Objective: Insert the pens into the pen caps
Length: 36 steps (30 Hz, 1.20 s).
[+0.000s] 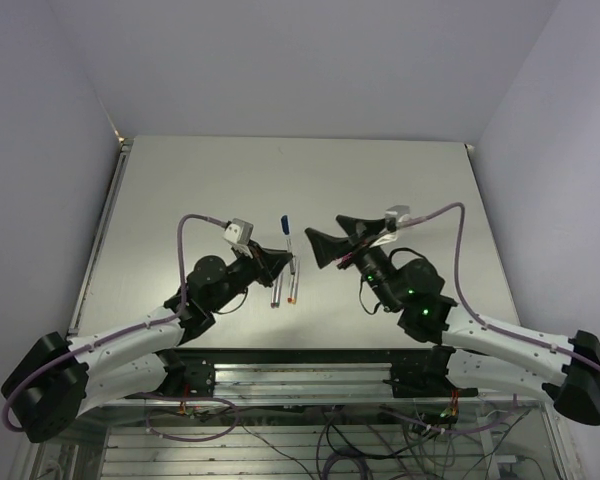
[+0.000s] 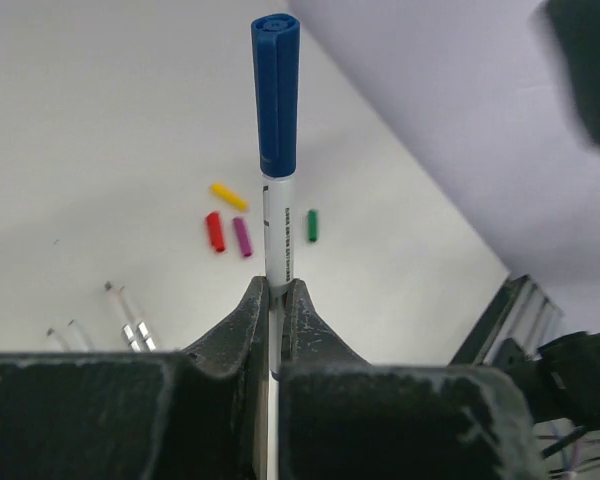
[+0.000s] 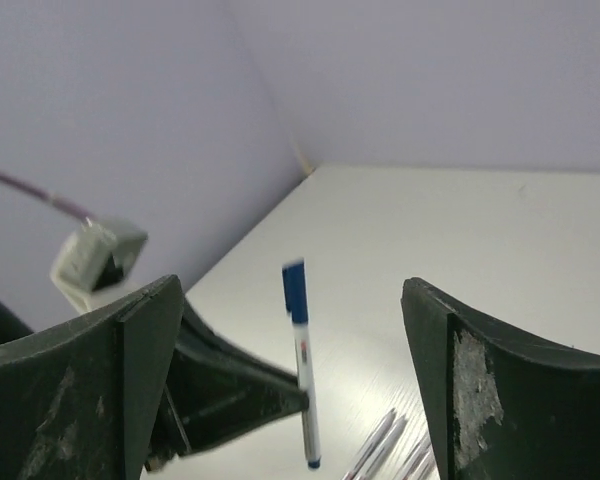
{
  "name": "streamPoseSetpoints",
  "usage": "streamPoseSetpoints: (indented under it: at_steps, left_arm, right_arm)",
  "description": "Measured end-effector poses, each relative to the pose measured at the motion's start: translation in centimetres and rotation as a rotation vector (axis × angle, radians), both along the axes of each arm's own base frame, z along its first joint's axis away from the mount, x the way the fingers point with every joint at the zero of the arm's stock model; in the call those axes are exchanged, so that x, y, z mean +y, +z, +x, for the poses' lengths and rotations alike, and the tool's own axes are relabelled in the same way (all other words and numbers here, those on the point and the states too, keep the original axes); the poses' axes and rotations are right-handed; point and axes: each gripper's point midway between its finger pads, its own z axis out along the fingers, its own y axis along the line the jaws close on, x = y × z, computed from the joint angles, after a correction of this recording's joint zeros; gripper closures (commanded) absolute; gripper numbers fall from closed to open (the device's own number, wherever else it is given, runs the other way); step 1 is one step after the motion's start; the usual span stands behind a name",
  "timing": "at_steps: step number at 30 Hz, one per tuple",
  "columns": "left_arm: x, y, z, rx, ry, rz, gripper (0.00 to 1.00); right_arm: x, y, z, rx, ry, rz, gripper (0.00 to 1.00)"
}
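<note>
My left gripper [image 1: 288, 262] [image 2: 276, 290] is shut on the grey barrel of a pen [image 2: 278, 240] that wears the blue cap [image 2: 277, 95] and stands upright above the table. The capped pen also shows in the top view [image 1: 287, 238] and in the right wrist view [image 3: 302, 360]. My right gripper [image 1: 323, 227] [image 3: 292, 288] is open and empty, just right of the capped pen and facing it. Yellow [image 2: 228, 196], red [image 2: 215, 232], purple [image 2: 242, 237] and green [image 2: 312, 225] caps lie loose on the table. Uncapped pens [image 1: 284, 290] [image 2: 128, 318] [image 3: 380, 445] lie below my left gripper.
The table's left rail [image 1: 100, 240] and the near metal frame [image 1: 310, 375] bound the work area. White walls rise behind and beside the table. In the top view the loose caps are hidden.
</note>
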Motion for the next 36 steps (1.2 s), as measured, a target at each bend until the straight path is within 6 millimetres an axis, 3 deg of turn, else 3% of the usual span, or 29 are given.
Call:
streamPoseSetpoints:
  at_steps: [2,5,8,12,17,20,23,27,29,32,36]
  left_arm:
    - [0.4,-1.5,0.4,0.032,0.027,0.051,0.93]
    - [1.3,-3.5,1.5,0.084,0.08,0.149,0.93]
    - [2.7,-4.1,3.6,0.125,0.16,0.232,0.93]
    - [5.3,-4.2,6.7,0.174,0.279,0.303,0.93]
    - [8.8,-6.9,10.1,0.316,0.395,0.415,0.93]
    - [10.2,-9.2,9.8,0.402,0.424,0.492,0.93]
    - [11.0,-10.7,9.4,0.471,0.435,0.56,0.93]
    - [11.9,-12.4,9.2,0.547,0.439,0.634,0.87]
    - [12.3,-13.2,9.1,0.579,0.442,0.66,0.84]
    - [12.7,-14.0,9.0,0.608,0.445,0.685,0.84]
    - [13.3,-15.0,9.9,0.638,0.461,0.709,0.83]
  right_arm:
    - [-1.5,1.7,0.2,-0.031,-0.057,0.02,0.09]
    - [-3.7,2.5,0.8,-0.045,-0.151,0.017,0.09]
    - [-6.1,2.4,1.4,-0.032,-0.256,0.001,0.01]
    - [-10.6,2.2,2.3,0.001,-0.427,0.016,0.0]
    - [-16.1,0.8,5.2,0.117,-0.658,-0.02,0.0]
    - [-18.9,-0.6,7.2,0.202,-0.762,-0.039,0.02]
    - [-21.5,-3.8,9.0,0.314,-0.833,-0.068,0.06]
    - [-23.4,-8.8,10.8,0.476,-0.855,-0.108,0.08]
    - [-23.4,-10.9,11.0,0.538,-0.833,-0.12,0.08]
    - [-22.9,-12.4,10.7,0.581,-0.799,-0.132,0.08]
    - [-22.8,-12.2,10.6,0.58,-0.79,-0.127,0.09]
